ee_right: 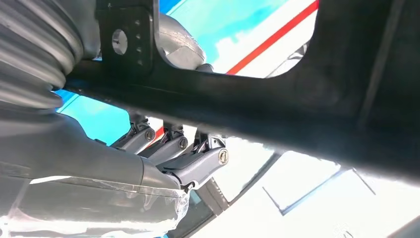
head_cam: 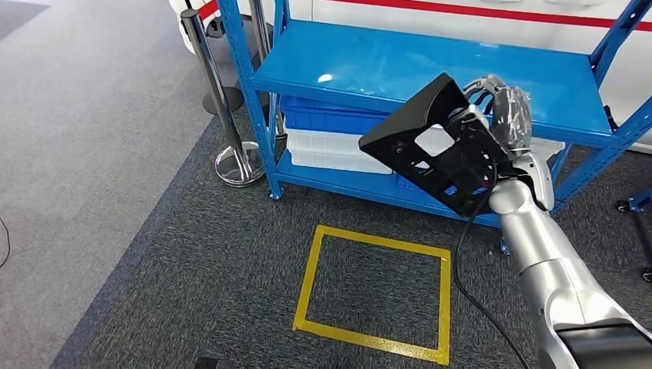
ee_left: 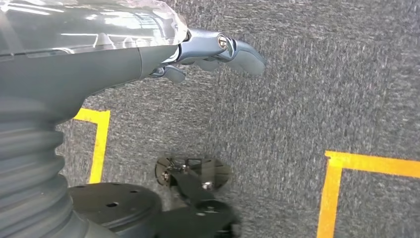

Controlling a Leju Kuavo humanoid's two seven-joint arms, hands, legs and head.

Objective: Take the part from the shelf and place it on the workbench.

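Fingers (ee_right: 171,148) of the right hand (head_cam: 503,115) are curled around the black part (head_cam: 442,146), gripping it; in the right wrist view they wrap over a dark bar of the part, with the thumb on the other side. From the head view the part is a flat, angular black bracket with cut-out openings, held tilted in the air in front of the blue shelf (head_cam: 415,65), its upper corner overlapping the front edge of the shelf's upper board and its lower corner hanging below the front edge of the lower board. It touches neither board. The silver right arm (head_cam: 553,269) rises from the lower right corner to the hand, a black cable (head_cam: 461,269) looping down beside it. On the lower board of the shelf sit a blue bin (head_cam: 330,117) and a white bin (head_cam: 330,150), stacked near its left end. On the grey carpet in front of the shelf lies a yellow tape square (head_cam: 311,265), and by the shelf's left post stands a chrome stanchion (head_cam: 219,92). The left hand (ee_left: 198,49) hangs over the carpet with nothing in it, fingers (ee_left: 242,52) only loosely bent and apart.
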